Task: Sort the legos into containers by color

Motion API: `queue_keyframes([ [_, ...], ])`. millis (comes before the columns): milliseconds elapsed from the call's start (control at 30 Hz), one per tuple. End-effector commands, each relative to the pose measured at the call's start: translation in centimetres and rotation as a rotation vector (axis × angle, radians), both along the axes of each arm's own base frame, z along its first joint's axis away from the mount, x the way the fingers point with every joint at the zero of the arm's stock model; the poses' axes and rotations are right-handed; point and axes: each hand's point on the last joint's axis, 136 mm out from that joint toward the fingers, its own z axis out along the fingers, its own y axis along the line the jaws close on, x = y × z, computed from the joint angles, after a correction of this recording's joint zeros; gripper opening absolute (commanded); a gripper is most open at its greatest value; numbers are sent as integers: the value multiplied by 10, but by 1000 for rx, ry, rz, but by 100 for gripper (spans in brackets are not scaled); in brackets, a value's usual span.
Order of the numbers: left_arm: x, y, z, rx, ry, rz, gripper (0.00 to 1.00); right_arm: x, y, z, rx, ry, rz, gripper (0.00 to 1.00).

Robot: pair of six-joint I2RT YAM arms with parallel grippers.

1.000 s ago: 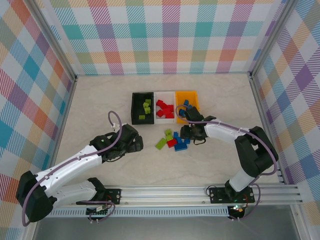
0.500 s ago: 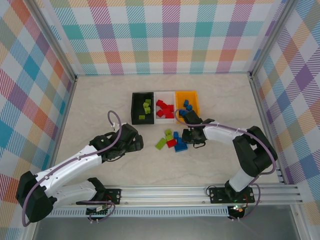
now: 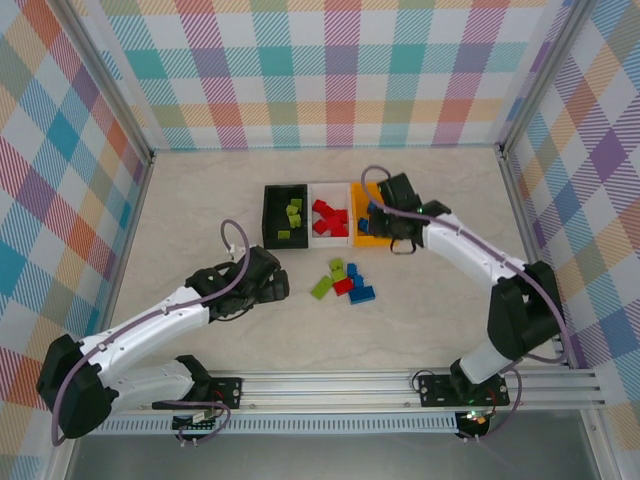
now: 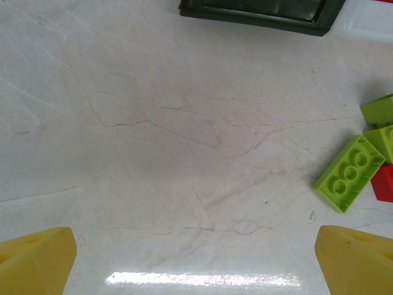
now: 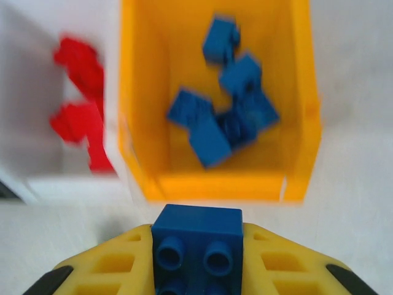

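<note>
Blue lego [image 5: 196,226] gripped by right gripper [image 5: 196,261], seemingly just short of orange bin [image 5: 215,185]; left gripper [image 4: 196,258] spread.

The left claw [image 4: 196,264] stands wide open over the pale, veined counter [image 4: 153,123]. Its two yellow fingertips [image 4: 37,261] sit in the bottom corners, with bare surface and a strip of glare between them. The near wall of the black bin [image 4: 258,11] runs along the top edge, and a corner of the white bin [image 4: 368,21] lies just beside it at upper right. At the right, a lime green brick [image 4: 348,181] lies hollow side up, turned at an angle. Two more lime bricks [image 4: 382,140] are cut off by the frame above it, and a red brick [image 4: 384,183] is just beside it.
</note>
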Motion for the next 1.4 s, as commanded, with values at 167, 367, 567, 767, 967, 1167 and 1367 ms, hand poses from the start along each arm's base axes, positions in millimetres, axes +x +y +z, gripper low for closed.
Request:
queue_keyframes([
  [167,9,-12,-8,13,27,-41,100,66,6,-41,-42,69,-25,28],
  [367,13,-24,-15,12,61,-75,100,79,20,-29,2,46,2,62],
  [567,13,-26,-13,-1,63,-74,100,33,22,5,32,7,59,73],
  [767,11,-23,-9,-3,55,-68,100,-55,39,-22,122,91,199,77],
  [967,9,-23,-14,1,72,-63,100,-94,47,-62,50,171,266,67],
  [1167,6,-20,-18,-3,79,-56,100,-96,52,-95,11,234,294,56],
  [1367,5,-17,-17,6,76,-52,100,-94,53,-111,-33,267,305,48],
])
